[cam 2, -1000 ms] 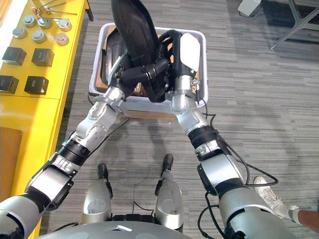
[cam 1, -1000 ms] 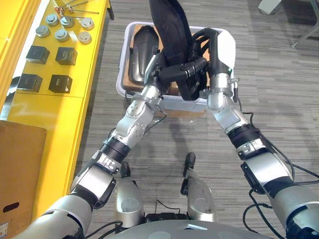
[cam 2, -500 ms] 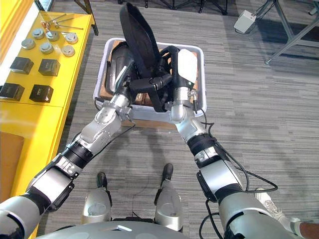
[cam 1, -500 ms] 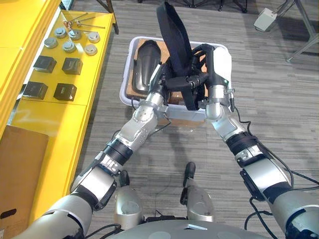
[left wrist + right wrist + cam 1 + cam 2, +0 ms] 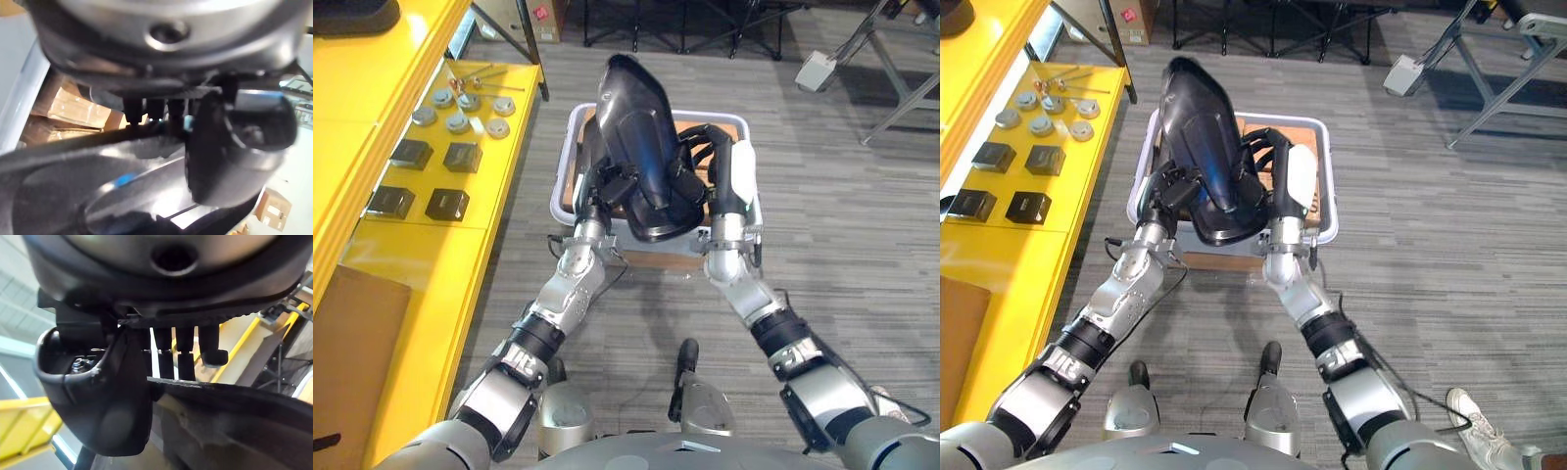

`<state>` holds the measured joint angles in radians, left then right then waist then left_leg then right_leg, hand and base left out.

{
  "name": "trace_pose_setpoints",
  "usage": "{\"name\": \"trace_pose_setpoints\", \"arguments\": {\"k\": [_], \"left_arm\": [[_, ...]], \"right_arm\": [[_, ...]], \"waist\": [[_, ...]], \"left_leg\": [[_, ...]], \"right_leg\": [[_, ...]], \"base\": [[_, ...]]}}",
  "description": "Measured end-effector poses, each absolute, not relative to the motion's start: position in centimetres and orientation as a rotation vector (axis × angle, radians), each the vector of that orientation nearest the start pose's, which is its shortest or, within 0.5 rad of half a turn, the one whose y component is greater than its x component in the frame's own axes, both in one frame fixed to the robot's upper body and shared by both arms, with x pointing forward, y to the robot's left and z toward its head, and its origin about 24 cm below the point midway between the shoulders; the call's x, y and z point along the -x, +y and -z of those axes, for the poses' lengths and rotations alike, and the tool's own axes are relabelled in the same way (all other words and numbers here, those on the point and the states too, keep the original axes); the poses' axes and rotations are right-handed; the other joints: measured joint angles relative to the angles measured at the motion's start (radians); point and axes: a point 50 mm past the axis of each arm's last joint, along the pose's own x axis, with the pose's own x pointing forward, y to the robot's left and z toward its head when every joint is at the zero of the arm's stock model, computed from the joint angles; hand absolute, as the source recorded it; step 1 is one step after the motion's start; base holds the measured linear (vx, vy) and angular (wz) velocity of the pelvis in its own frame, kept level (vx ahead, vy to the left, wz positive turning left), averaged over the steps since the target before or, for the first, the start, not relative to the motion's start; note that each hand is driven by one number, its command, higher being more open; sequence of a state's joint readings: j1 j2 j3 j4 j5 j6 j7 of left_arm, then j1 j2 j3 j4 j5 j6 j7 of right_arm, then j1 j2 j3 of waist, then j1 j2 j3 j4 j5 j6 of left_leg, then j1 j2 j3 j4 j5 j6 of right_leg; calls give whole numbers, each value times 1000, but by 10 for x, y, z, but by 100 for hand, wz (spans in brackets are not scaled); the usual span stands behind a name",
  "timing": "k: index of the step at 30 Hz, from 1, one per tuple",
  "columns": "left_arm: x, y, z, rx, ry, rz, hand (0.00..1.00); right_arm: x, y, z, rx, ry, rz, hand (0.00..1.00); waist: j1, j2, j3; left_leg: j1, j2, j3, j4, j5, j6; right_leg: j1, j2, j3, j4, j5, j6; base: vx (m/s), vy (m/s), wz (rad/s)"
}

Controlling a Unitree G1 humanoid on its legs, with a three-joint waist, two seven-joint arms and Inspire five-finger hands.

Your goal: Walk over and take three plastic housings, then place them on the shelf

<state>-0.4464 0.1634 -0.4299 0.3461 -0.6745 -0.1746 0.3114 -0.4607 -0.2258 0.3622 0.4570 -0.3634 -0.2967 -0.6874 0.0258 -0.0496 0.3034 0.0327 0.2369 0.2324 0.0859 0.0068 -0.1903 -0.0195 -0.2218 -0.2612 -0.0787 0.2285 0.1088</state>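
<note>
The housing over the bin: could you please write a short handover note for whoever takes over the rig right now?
The left hand is shut on the housing, at its left edge.
The right hand is shut on the housing's right edge.
The housing is held between both hands over the bin on the floor; it hides part of the bin.
The shelf stands to the robot's left. A dark thing lies on its top level; I cannot tell whether it is a housing.
Done: one housing grasped.
Left: carry it to the shelf, set it down, fetch the rest.
</note>
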Motion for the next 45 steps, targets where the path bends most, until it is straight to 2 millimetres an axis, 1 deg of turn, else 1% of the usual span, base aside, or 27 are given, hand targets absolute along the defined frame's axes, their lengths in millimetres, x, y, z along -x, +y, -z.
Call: {"name": "trace_pose_setpoints", "arguments": {"k": [3, 6, 9, 10, 12, 14, 17, 19, 20, 23, 24, 25, 26, 27, 28, 29, 30, 31, 32, 33, 34, 36, 37, 40, 42, 43, 45], "left_arm": [[-312, 82, -62, 502, 49, 166, 0], [-307, 75, -56, 648, 99, 244, 0], [-305, 72, -55, 660, 106, 269, 0], [-305, 71, -55, 658, 108, 272, 0], [-304, 68, -54, 656, 116, 283, 0], [-304, 68, -54, 675, 120, 277, 0], [-303, 67, -55, 669, 103, 255, 0], [-301, 64, -57, 564, 67, 233, 0], [-301, 63, -58, 548, 62, 227, 0], [-299, 61, -71, 452, -10, 176, 0], [-298, 58, -80, 403, -68, 144, 0], [-298, 57, -86, 392, -100, 126, 0], [-296, 55, -100, 386, -167, 93, 0], [-295, 58, -113, 358, -245, 33, 0], [-295, 61, -120, 342, -286, -6, 0], [-294, 70, -130, 308, -362, -99, 0], [-293, 82, -135, 238, -425, -201, 0], [-292, 88, -134, 203, -442, -249, 0], [-290, 99, -132, 173, -454, -326, 0], [-285, 117, -130, 140, -476, -475, 0], [-284, 125, -130, 121, -490, -536, 0], [-277, 154, -135, 30, -543, -760, 0], [-273, 164, -137, -3, -569, -836, 0], [-265, 178, -144, -77, -629, -944, 0], [-266, 179, -144, -88, -624, -940, 0], [-265, 177, -141, -91, -610, -929, 0], [-262, 175, -132, -106, -576, -897, 0]], "right_arm": [[-309, -114, -80, 516, -507, 185, 0], [-302, -113, -83, 478, -544, 194, 0], [-295, -116, -79, 459, -546, 217, 0], [-294, -116, -77, 454, -541, 224, 100], [-291, -118, -74, 448, -534, 241, 100], [-289, -116, -73, 447, -536, 229, 100], [-283, -110, -65, 458, -517, 196, 100], [-280, -111, -56, 456, -464, 201, 100], [-279, -111, -54, 450, -450, 202, 100], [-276, -110, -56, 370, -421, 232, 100], [-274, -110, -61, 332, -429, 251, 100], [-272, -108, -62, 315, -430, 253, 100], [-268, -105, -63, 276, -424, 255, 100], [-264, -104, -62, 257, -414, 258, 100], [-262, -104, -60, 251, -405, 263, 100], [-258, -106, -57, 236, -388, 276, 100], [-254, -108, -60, 217, -393, 284, 100], [-253, -108, -62, 206, -404, 286, 100], [-251, -108, -64, 204, -413, 286, 100], [-247, -115, -58, 209, -386, 297, 100], [-244, -119, -54, 210, -363, 309, 100], [-228, -139, -31, 176, -230, 369, 100], [-221, -145, -24, 168, -196, 387, 100], [-203, -160, -10, 147, -131, 421, 100], [-201, -161, -11, 119, -141, 413, 100], [-200, -162, -11, 94, -154, 401, 100], [-198, -163, -12, 80, -165, 389, 100]], "waist": [[-3, 0, -42], [-6, -3, -53], [-13, -4, -77], [-14, -5, -83], [-19, -5, -101], [-30, -10, -107], [-32, -18, -114], [-28, -24, -119], [-28, -25, -120], [-29, -25, -121], [-31, -25, -121], [-32, -25, -122], [-32, -25, -122], [-32, -24, -125], [-33, -22, -130], [-36, -16, -140], [-38, -5, -148], [-40, 2, -152], [-46, 12, -159], [-54, 19, -165], [-54, 20, -166], [-52, 20, -166], [-53, 20, -166], [-53, 19, -167], [-57, 20, -174], [-61, 22, -191], [-73, 28, -201]], "left_leg": [[20, -1, 7, -24, 1, -3], [44, -3, 13, -42, 8, -4], [57, -5, 17, -60, 17, 0], [60, -5, 20, -63, 19, -3], [66, -8, 21, -71, 22, -5], [72, -11, 24, -74, 23, -4], [82, -11, 31, -75, 22, -4], [82, -12, 31, -75, 22, -4], [83, -12, 31, -75, 23, -4], [85, -13, 32, -75, 23, -3], [86, -13, 32, -76, 23, -3], [87, -13, 34, -76, 23, -3], [92, -13, 38, -79, 21, 1], [97, -14, 43, -84, 21, 1], [98, -14, 45, -86, 21, 1], [99, -14, 49, -88, 20, 0], [99, -15, 51, -89, 19, -1], [99, -15, 52, -89, 19, -2], [99, -15, 53, -89, 18, -3], [99, -14, 53, -90, 17, -4], [99, -14, 54, -90, 16, -4], [98, -15, 55, -92, 14, -3], [98, -15, 56, -92, 12, -5], [98, -15, 58, -93, 6, -12], [95, -15, 64, -93, 5, -12], [86, -15, 68, -94, 5, -12], [84, -15, 68, -94, 5, -13]], "right_leg": [[7, 0, -2, 0, -8, 3], [18, 0, -1, 0, -10, 4], [21, 0, -2, 0, -12, 6], [23, 0, -2, 0, -12, 6], [23, -2, -3, 0, -12, 7], [26, -4, -3, 0, -11, 7], [32, -4, -3, -1, -12, 7], [32, -5, -3, -1, -12, 8], [32, -6, -3, -1, -12, 8], [32, -6, -2, -1, -12, 8], [32, -6, -2, -2, -12, 8], [32, -6, -2, -2, -12, 8], [32, -6, 0, -6, -13, 8], [33, -5, 1, -5, -14, 7], [31, -5, 2, -1, -14, 7], [27, -4, 6, -1, -14, 7], [24, -4, 9, -1, -13, 7], [23, -4, 10, -1, -13, 7], [23, -4, 11, -1, -13, 7], [23, -3, 10, -1, -15, 8], [22, -3, 10, -1, -15, 7], [21, -3, 9, -1, -19, 7], [21, -3, 9, -1, -20, 7], [18, -3, 10, -1, -26, -1], [10, -3, 16, -1, -27, -1], [-4, -2, 21, -1, -26, -1], [-7, -2, 23, -1, -26, 0]], "base": [[8, 6, -3], [6, 7, -4], [0, 0, 0], [22, 14, -4], [0, 0, 0], [-2, 6, -3], [-12, 6, -4], [0, 0, 0], [0, 0, 0], [-21, 4, -1], [0, 0, 0], [-17, 6, -5], [-15, 8, -8], [-12, 9, -9], [5, 11, -10], [15, 12, -11], [16, 12, -10], [12, 11, -6], [0, 0, 0], [0, 0, 0], [0, 0, 0], [0, 0, 0], [0, 0, 0], [0, 0, 0], [-10, 4, -10], [-9, 3, -12], [5, 3, -4]]}}
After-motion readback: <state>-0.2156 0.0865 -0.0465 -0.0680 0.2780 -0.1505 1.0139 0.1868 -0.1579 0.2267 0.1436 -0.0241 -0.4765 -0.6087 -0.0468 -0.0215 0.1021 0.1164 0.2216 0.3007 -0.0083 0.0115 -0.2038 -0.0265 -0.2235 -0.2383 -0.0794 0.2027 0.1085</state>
